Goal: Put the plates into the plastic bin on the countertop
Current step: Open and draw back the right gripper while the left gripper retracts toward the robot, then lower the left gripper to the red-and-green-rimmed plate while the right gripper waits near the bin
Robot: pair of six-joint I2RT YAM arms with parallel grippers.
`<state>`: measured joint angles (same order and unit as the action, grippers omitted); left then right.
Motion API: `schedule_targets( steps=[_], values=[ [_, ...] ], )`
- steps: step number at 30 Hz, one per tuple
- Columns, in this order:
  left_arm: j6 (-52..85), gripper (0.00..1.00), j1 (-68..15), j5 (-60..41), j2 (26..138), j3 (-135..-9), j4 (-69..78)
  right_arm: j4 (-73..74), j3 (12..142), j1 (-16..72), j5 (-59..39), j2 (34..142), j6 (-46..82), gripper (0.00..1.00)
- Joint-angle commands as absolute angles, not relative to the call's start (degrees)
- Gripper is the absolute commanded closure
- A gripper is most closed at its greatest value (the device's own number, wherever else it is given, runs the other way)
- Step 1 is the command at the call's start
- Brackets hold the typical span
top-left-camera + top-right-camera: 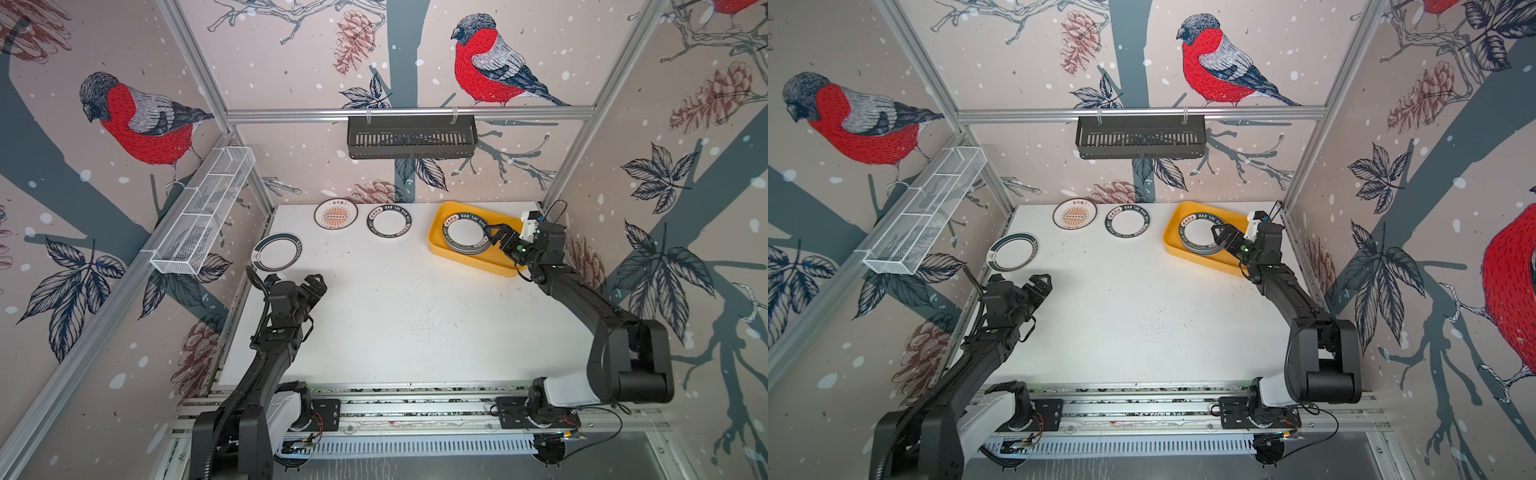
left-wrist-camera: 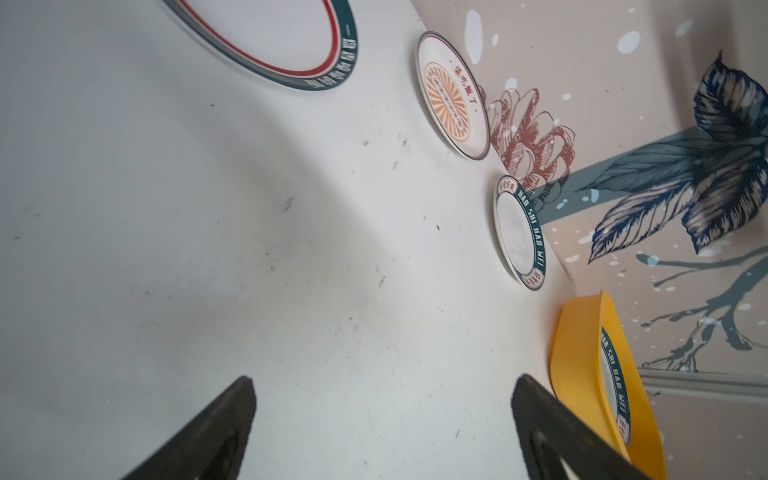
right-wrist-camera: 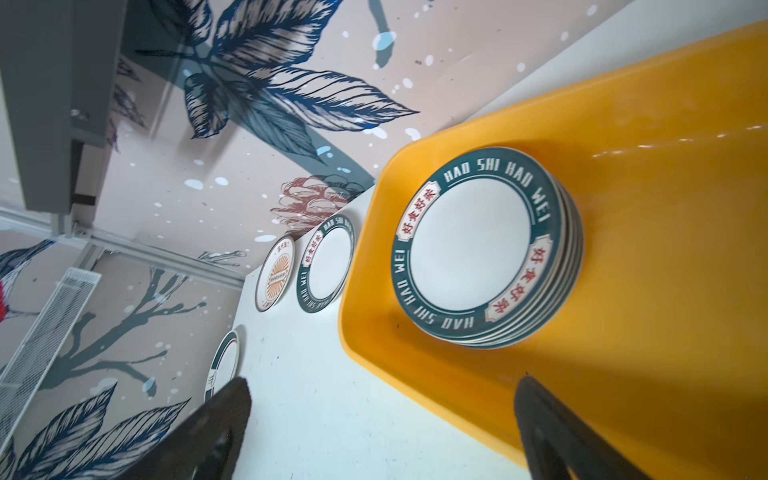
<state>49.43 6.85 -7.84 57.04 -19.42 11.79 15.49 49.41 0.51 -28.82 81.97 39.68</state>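
The yellow bin (image 1: 482, 262) sits at the upper right of the desk (image 1: 395, 311) in both top views, its long axis running slantwise from upper left to lower right, so it lies askew to the desk's edges. In its upper-left half a stack of plates (image 1: 465, 235) lies flat, faces up; the top one has a dark rim lettered "HAO SHI HAO WEI", seen clearly in the right wrist view (image 3: 473, 249). Three more plates lie flat on the desk outside the bin: a sunburst plate (image 1: 336, 213) and a lettered plate (image 1: 390, 222) side by side along the top edge, left of the bin, and a green-rimmed plate (image 1: 277, 251) near the left edge. The right arm rises from its base at the lower right, its elbow high at the right side, its forearm slanting up and left over the bin. The right pincer (image 1: 492, 236) hovers well above the bin, released, nothing between its fingers (image 3: 536, 415). The left arm reaches up from the lower left; the left pincer (image 1: 318, 279) hangs above bare desk just below the green-rimmed plate, pointing toward the upper right, spread wide and empty.
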Motion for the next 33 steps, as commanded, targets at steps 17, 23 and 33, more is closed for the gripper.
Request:
schedule_targets(
  steps=[17,23,33],
  values=[
    [52.0,0.04,22.5,-15.8,72.3,-23.5,21.6,32.8,48.2,17.9,-42.9,89.0,41.3,0.0],
    [53.9,0.04,25.9,-21.1,81.3,-27.9,23.6,33.8,49.2,19.9,-43.7,90.3,41.4,0.0],
    [55.1,0.04,27.6,-26.0,97.5,-35.3,27.9,29.9,51.7,21.4,-41.8,89.8,38.1,0.0]
  ],
)
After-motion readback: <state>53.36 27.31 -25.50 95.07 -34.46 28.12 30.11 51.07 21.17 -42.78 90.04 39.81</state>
